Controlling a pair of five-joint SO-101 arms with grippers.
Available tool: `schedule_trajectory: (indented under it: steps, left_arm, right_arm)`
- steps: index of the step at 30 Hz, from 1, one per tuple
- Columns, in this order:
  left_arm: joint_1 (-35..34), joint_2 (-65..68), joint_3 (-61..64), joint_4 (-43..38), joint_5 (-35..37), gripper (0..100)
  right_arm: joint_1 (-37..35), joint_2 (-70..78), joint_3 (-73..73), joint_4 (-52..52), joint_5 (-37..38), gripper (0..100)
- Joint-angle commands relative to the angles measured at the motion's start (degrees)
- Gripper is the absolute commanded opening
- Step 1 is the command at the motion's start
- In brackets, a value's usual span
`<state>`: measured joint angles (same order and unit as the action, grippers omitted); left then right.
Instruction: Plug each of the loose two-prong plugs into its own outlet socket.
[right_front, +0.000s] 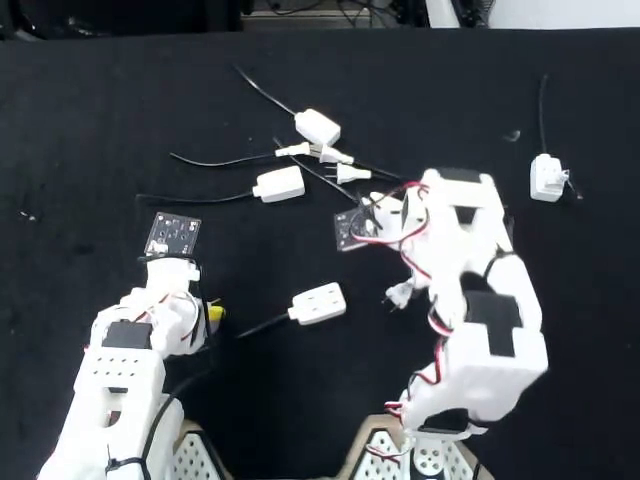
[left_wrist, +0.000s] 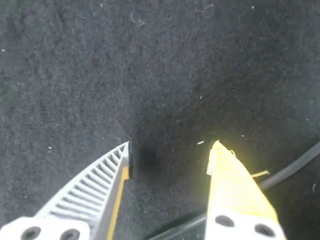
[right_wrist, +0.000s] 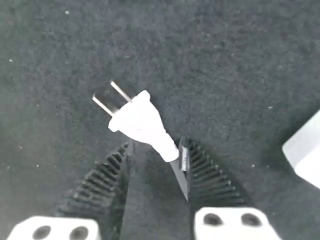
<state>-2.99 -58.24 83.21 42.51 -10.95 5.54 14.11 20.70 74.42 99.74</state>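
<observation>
- Where the left arm sits folded close to its base, the left gripper (left_wrist: 171, 145) hangs released over the black cloth (left_wrist: 100, 60). Its grey and yellow fingers are spread wide with nothing between them. A black cable (left_wrist: 292, 169) runs just beside the yellow finger.
- About level with it, the right gripper (right_wrist: 153, 146) is also unclenched. Its fingers stand on either side of the narrow cord end of a loose two-prong plug (right_wrist: 136, 119). The plug lies flat on the cloth with its prongs pointing away from the gripper. One finger seems to touch the plug's tail and the other stands off it.
- Between the two arms lies the nearest socket block (right_front: 318, 303), its cable trailing toward the left gripper.
- Farther out, near the middle of the table, is a second socket block (right_front: 280, 184), unplugged.
- Just beyond it, a cluster of loose plugs (right_front: 335, 155) lies among crossing cables, with a third socket block (right_front: 318, 127) touching or nearly touching the cluster's far side.
- Out on the right side, well apart from the rest, sits a fourth socket block (right_front: 546, 177).
</observation>
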Motion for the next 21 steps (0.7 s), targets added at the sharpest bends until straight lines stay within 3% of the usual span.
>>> schedule_trajectory:
  steps: [1,4,7,14,17,21]
  left_arm:
    - [-0.48,0.09,-0.48,-0.53,0.35,25]
    - [-0.48,0.09,-0.48,-0.44,0.35,25]
    - [-0.48,0.09,-0.48,-0.53,0.35,25]
    - [-0.48,0.09,-0.48,-0.62,0.35,25]
    - [-0.48,0.09,-0.48,-0.62,0.35,25]
    - [-0.48,0.09,-0.48,-0.62,0.35,25]
  right_arm:
    - [1.58,1.63,-4.53,1.58,0.79,13.7]
    - [1.14,2.77,-4.44,1.58,0.7,11.4]
    - [1.05,2.77,-4.79,1.85,-0.97,0.5]
    - [0.7,-1.01,-5.93,2.81,-21.27,1.1]
    - [0.0,-4.7,-1.98,1.05,-25.23,1.1]
    - [-0.53,-10.07,7.16,-10.02,-29.54,1.1]
